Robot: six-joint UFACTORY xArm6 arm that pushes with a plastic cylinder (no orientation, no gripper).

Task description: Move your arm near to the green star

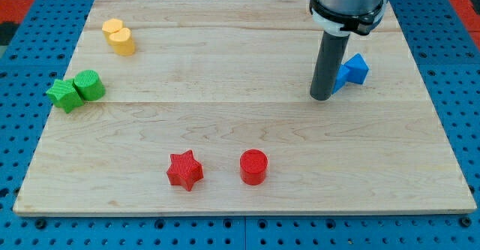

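Note:
The green star lies at the view's left edge of the wooden board, touching a green cylinder on its right. My tip rests on the board far to the view's right of the star, right beside a blue block that sits just to its upper right.
A yellow block sits at the upper left. A red star and a red cylinder stand near the view's bottom middle. The board lies on a blue pegboard surface.

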